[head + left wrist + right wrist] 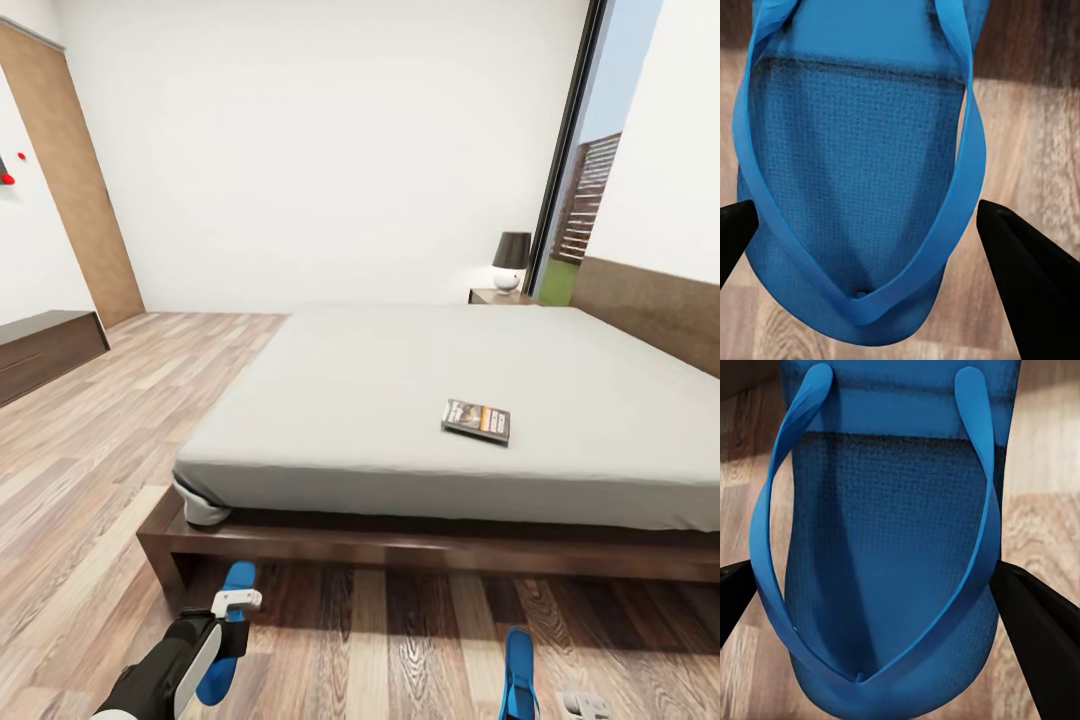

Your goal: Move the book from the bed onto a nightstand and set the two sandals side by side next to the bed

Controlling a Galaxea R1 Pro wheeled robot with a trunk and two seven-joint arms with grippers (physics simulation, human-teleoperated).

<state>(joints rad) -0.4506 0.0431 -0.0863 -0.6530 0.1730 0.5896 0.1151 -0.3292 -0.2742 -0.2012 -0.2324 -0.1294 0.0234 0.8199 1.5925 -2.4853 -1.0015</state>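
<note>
Two blue sandals, one book, one bed and one nightstand show. From the head view, the left sandal (232, 625) is held above the wood floor (90, 440) at about 7 o'clock, just in front of the bed (400, 400) frame's near corner, with the left pincer (236, 602) over it. The right sandal (519, 675) lies at about 5 o'clock, well apart from the first, with the right pincer (583, 706) just beside it at the frame's lower edge.

In the left wrist view the left pincer's (870, 232) fingers stand wide apart, one on each side of the sandal (855, 165); they hold it between them. The right pincer (877, 592) is likewise spread either side of its sandal (885, 540), its fingers close against the sole's edges.

The book (477, 420) lies flat on the mattress, at about 4 o'clock, near the bed's front edge. The nightstand (500, 296) stands at the far side, carrying a lamp (511, 260). Open floor stretches toward 10 o'clock.
</note>
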